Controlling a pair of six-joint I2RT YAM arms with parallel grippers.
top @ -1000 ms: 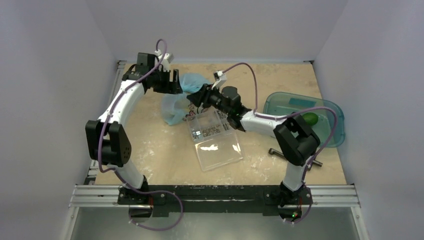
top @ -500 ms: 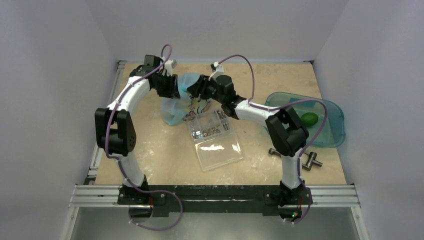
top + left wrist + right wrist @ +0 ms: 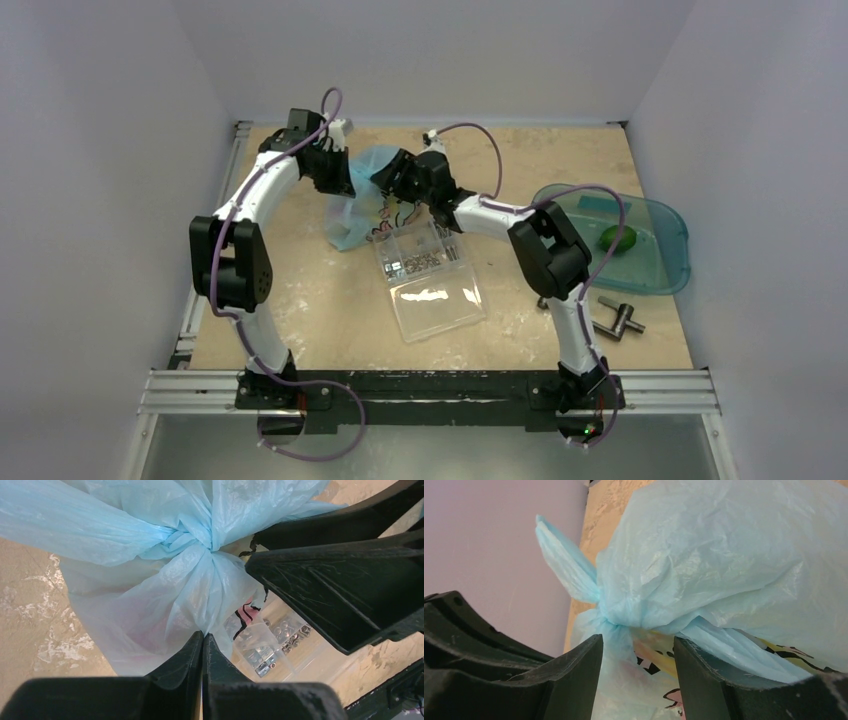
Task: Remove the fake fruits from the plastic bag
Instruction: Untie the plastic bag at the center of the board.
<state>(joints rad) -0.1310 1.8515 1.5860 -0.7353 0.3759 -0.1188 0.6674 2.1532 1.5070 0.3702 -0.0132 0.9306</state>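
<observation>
My two arms close on the plastic bag [image 3: 350, 215] from left and right in the upper middle of the top view, so nothing more fits in there. My left fingers [image 3: 192, 655] are pressed together at its film. My right fingers [image 3: 574, 667] stand apart with the bag's knot just ahead of their tips. Just below the bag, the clear box [image 3: 430, 285] blocks the centre of the desk [image 3: 300, 300]. The teal tray [image 3: 655, 270] and a metal tool [image 3: 617, 318] take up the right side. There is bare desk at lower left and upper right.
</observation>
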